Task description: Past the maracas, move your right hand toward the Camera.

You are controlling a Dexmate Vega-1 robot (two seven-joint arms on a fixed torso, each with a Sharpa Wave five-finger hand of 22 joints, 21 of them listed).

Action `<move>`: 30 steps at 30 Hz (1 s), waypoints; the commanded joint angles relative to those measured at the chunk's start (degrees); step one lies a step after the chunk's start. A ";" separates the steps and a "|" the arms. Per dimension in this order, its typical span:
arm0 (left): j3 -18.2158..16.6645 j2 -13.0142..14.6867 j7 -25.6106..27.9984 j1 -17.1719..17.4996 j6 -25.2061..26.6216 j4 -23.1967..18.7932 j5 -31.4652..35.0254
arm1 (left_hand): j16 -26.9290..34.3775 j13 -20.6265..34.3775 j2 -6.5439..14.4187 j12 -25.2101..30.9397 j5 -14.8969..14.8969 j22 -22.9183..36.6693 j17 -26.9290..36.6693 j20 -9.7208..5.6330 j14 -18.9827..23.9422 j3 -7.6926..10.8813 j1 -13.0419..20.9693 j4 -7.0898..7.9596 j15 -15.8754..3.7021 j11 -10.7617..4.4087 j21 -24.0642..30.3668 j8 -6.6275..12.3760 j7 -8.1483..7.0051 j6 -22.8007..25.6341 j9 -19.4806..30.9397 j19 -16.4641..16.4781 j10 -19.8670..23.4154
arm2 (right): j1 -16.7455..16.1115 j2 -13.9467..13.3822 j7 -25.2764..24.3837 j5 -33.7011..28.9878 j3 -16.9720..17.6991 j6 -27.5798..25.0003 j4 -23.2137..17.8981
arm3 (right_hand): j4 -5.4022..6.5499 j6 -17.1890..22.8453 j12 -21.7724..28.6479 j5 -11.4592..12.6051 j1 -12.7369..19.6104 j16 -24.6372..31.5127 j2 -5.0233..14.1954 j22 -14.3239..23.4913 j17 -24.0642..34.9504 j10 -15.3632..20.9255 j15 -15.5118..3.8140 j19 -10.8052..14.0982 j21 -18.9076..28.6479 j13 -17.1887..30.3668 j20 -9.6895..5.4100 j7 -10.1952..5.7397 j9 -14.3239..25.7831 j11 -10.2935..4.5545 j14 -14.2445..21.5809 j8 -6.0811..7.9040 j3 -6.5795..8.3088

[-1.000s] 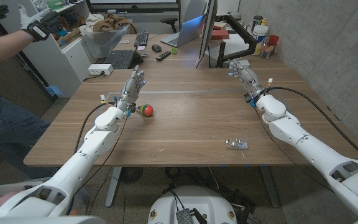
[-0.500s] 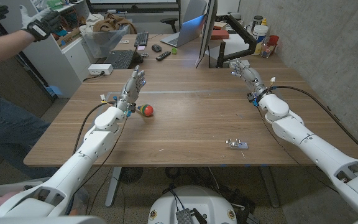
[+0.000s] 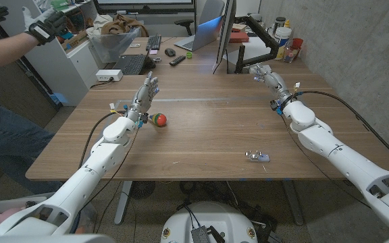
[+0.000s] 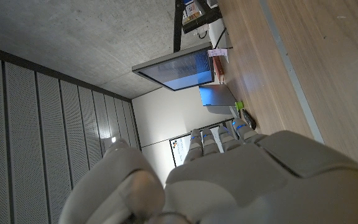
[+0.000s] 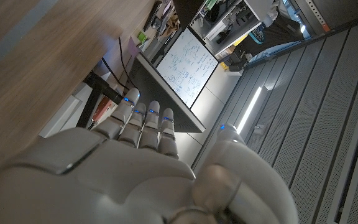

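The maraca (image 3: 158, 120) lies on the desk (image 3: 208, 135), just beside the left hand (image 3: 147, 91), which holds nothing, fingers extended. Well apart from the maraca, the right hand (image 3: 265, 75) is also released, fingers straight, near the monitor (image 3: 225, 34).

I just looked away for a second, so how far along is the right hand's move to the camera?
Partly done: the right hand is held open at the table's far right, well beyond the maraca. Nothing is held. No camera is identifiable in these views, so whether it is near the target cannot be told. The left hand waits open by the maraca.
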 commanded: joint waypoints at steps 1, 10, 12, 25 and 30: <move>0.15 0.50 0.49 0.63 0.29 -1.11 0.20 | 0.16 0.01 0.28 0.15 0.28 0.11 0.06 0.46 0.33 -0.43 0.35 0.01 0.15 -0.02 -0.41 0.26 0.16 0.41 0.33 -0.19 0.36 | 0.11 -0.97 -1.24 -2.25 -0.12 -0.60 -0.67 | -0.40 0.51 -0.21 0.28 0.72 -0.16 0.20 0.23 0.07 0.48 -0.31 -0.79 -0.63 0.24 -1.29 -1.57 0.29 -0.47 -0.05 0.04 0.14; 0.34 0.55 0.63 0.75 0.39 -1.44 0.18 | 0.14 0.02 0.33 0.12 0.29 0.12 0.07 0.83 0.40 -0.54 0.40 0.00 0.22 -0.02 -0.57 0.19 -0.03 0.55 0.34 -0.10 0.44 | 0.70 -2.50 -1.95 -5.81 -0.80 -1.59 -1.56 | -0.65 1.33 -0.31 0.27 0.87 -0.29 0.24 0.25 0.06 0.78 -0.37 -1.42 -1.41 0.25 -1.14 -2.67 0.32 -1.07 -0.38 0.17 0.15; 0.39 0.47 0.57 0.70 0.39 -1.37 0.10 | 0.13 0.02 0.35 0.17 0.30 0.13 0.08 0.82 0.44 -0.58 0.41 -0.01 0.22 -0.11 -0.63 0.17 -0.14 0.60 0.34 -0.10 0.62 | 0.90 -2.71 -1.63 -6.26 -0.93 -1.36 -1.33 | -0.76 1.48 -0.40 0.27 0.95 -0.33 0.20 0.25 0.05 0.71 -0.41 -1.61 -1.63 0.25 -0.93 -2.81 0.33 -1.30 -0.46 0.18 0.15; 0.83 0.30 0.74 0.56 0.30 -1.59 0.33 | 0.22 0.02 0.46 0.16 0.32 0.16 0.09 1.11 0.90 -0.81 0.51 -0.03 0.06 -0.20 -1.04 0.22 -0.88 1.41 0.35 -0.07 0.95 | 0.61 -4.21 -3.16 -9.02 -0.76 -3.14 -2.66 | -1.39 3.14 -0.54 0.29 1.19 -0.22 -0.04 0.27 -0.01 1.66 -0.96 -2.48 -3.26 0.23 1.26 -5.23 0.37 -4.14 0.01 0.31 0.01; 0.83 0.54 0.94 0.74 0.38 -2.06 0.44 | 0.19 0.02 0.50 0.14 0.32 0.16 0.09 0.99 0.89 -0.87 0.54 -0.04 0.04 -0.23 -1.15 0.17 -0.95 1.47 0.35 -0.04 1.01 | 0.53 -4.70 -3.48 -10.01 -0.78 -3.45 -2.93 | -1.58 3.27 -0.62 0.31 1.37 -0.32 -0.06 0.28 -0.04 1.71 -0.84 -2.79 -3.63 0.23 1.97 -5.60 0.37 -4.23 -0.14 0.26 0.04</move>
